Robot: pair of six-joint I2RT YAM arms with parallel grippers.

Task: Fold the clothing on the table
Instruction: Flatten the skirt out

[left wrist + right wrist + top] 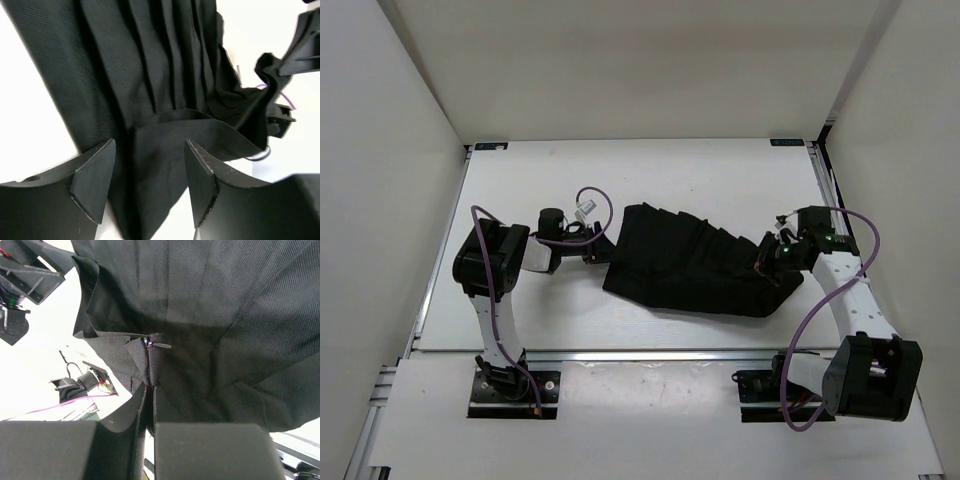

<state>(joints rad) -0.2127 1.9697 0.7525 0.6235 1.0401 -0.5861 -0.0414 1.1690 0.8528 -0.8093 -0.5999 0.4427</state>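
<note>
One white table, flat and matte, is walled in white and edged at the front by an aluminium rail. Across its middle the clothing is spread, a black, soft, finely ribbed weave gathered into long parallel pleats, with its right end bunched. The left arm is folded at the elbow and laid low, its wrist turned toward the garment's left edge. The right arm is arched up from its base and bent down onto the bunched right end. Purple cables are looped beside the left wrist. The left gripper is held wide, its two black wedge-shaped fingers set apart over a folded hem, with nothing clamped. The right gripper is closed narrowly, and a pinch of the cloth is held between its jaws just below a small metal zip pull.
</note>
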